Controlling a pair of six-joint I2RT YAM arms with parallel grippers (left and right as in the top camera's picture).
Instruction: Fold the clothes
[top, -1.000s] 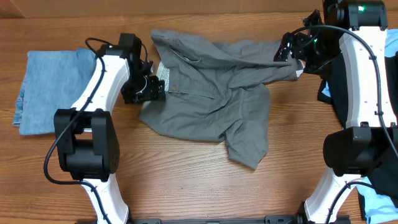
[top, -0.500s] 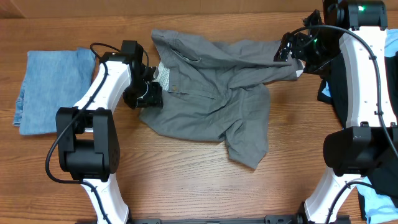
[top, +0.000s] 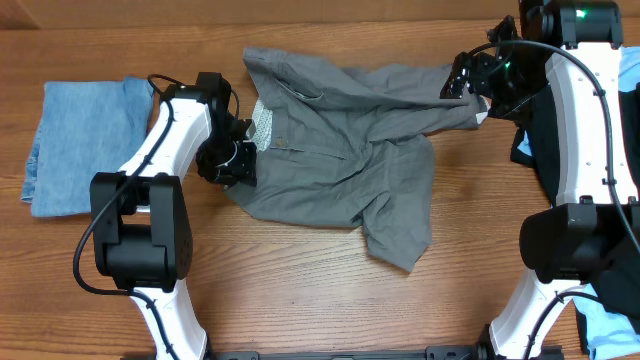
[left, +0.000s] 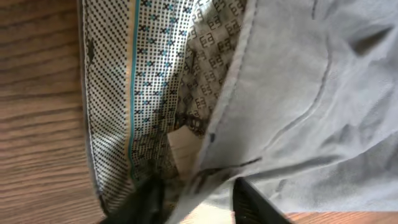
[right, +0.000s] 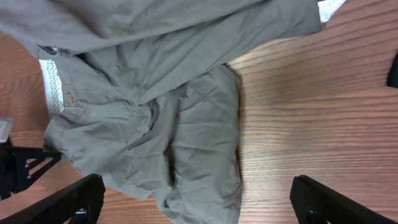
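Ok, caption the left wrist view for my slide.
Left gripper straddling the waistband edge of the grey garment, patterned lining exposed.

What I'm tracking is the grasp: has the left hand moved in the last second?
Yes. Relative to the denim-blue garment, the left hand shifted toward the table's near edge, along the grey garment's side.

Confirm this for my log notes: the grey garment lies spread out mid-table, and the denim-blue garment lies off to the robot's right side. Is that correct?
Not quite. The grey garment does lie spread out mid-table, but the denim-blue garment lies off to the robot's left side, not its right. The overhead view shows this.
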